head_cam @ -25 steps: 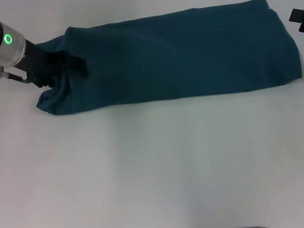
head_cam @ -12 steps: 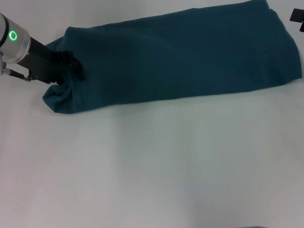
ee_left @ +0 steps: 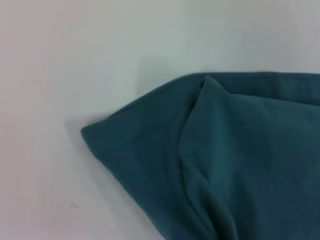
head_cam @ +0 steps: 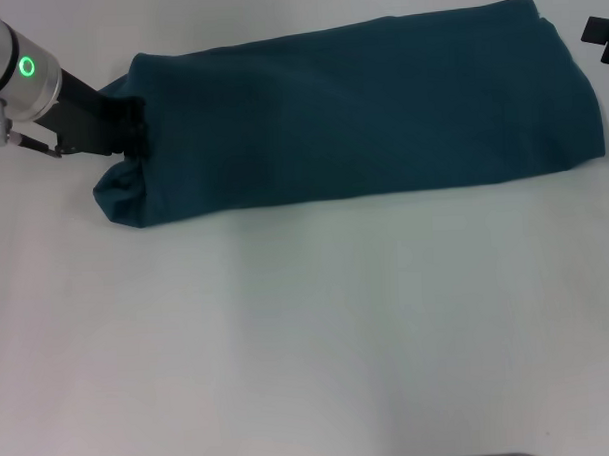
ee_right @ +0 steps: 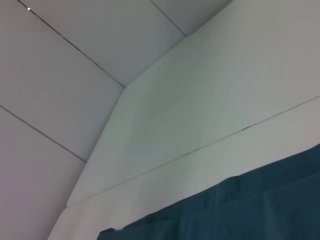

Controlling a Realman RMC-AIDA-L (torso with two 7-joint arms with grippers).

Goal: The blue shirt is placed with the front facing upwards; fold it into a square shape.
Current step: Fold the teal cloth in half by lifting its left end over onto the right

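Shirt [head_cam: 360, 111] lies on the white table [head_cam: 318, 328], already folded into one long band running from the left side to the right, its right end a little farther from the robot than its left. All that shows is plain teal cloth, so the lettering is folded out of view. The right end is fairly straight, with angular corners. The left end tapers into a bunched, puckered corner that droops toward the near side of the table. From the left wrist view that corner [ee_left: 150, 150] comes to a blunt point on the table, with a second layer of cloth folded over it and a crease running down between the two.

At that left end sits the left gripper [head_cam: 131, 129], its dark fingers pressed into the cloth just above the bunched corner, with fabric gathered around them; it looks pinched onto the shirt's edge. Its silver wrist with a green ring light reaches in from off the shirt's left end.

Beyond the shirt's right end, apart from the cloth, only a small dark piece of the right gripper [head_cam: 600, 33] pokes in at the frame edge, and I cannot tell how its fingers stand. From its wrist camera, a strip of the shirt's edge [ee_right: 240, 210] lies against the white surface.
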